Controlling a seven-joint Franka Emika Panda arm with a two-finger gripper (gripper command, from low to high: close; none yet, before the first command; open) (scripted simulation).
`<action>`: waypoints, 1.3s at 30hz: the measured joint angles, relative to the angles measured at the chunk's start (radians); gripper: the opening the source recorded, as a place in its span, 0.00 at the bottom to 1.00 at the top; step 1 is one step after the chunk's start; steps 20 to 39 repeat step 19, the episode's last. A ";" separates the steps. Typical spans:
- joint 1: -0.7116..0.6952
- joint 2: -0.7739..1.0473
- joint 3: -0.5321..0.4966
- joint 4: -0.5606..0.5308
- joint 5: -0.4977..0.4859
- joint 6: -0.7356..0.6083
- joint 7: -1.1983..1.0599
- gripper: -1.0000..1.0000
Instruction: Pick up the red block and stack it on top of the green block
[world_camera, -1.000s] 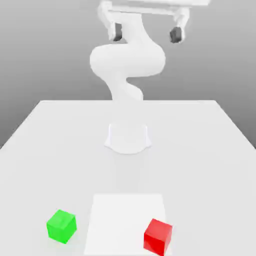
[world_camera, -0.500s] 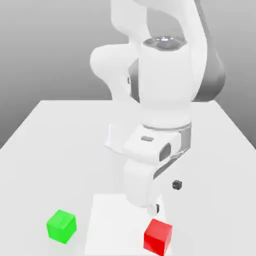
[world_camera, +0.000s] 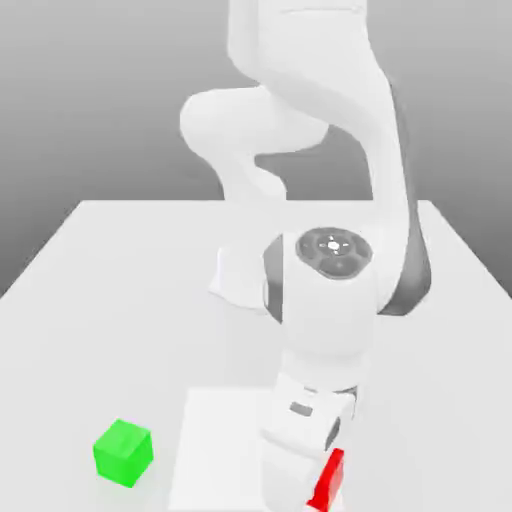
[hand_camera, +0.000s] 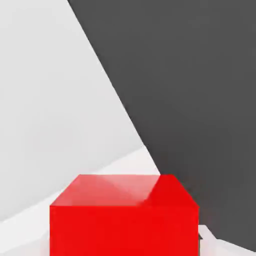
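Observation:
The red block (world_camera: 329, 479) lies on the table near the front, at the exterior view's right. Only a narrow strip of it shows there, because my white hand covers the remainder. My gripper (world_camera: 312, 482) is low down, right at the red block. In the hand view the red block (hand_camera: 123, 215) sits very close, with its top face and one side visible. The green block (world_camera: 123, 452) rests alone on the table at the exterior view's left, well away from the gripper.
A lighter white square patch (world_camera: 220, 440) marks the table (world_camera: 100, 300) between the two blocks. The arm's base (world_camera: 238, 280) stands at the table's middle. In the hand view the table edge runs close behind the red block, with dark floor (hand_camera: 200, 100) beyond.
The arm has swung down from high above the table to the red block. The hand now hides most of that block. Neither block has moved.

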 joint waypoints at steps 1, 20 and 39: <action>0.004 -0.033 -0.006 -0.005 -0.009 -0.028 0.006 0.00; -0.279 -0.068 -0.209 -0.069 0.129 -0.015 0.051 1.00; -0.279 -0.068 -0.209 -0.069 0.129 -0.015 0.051 1.00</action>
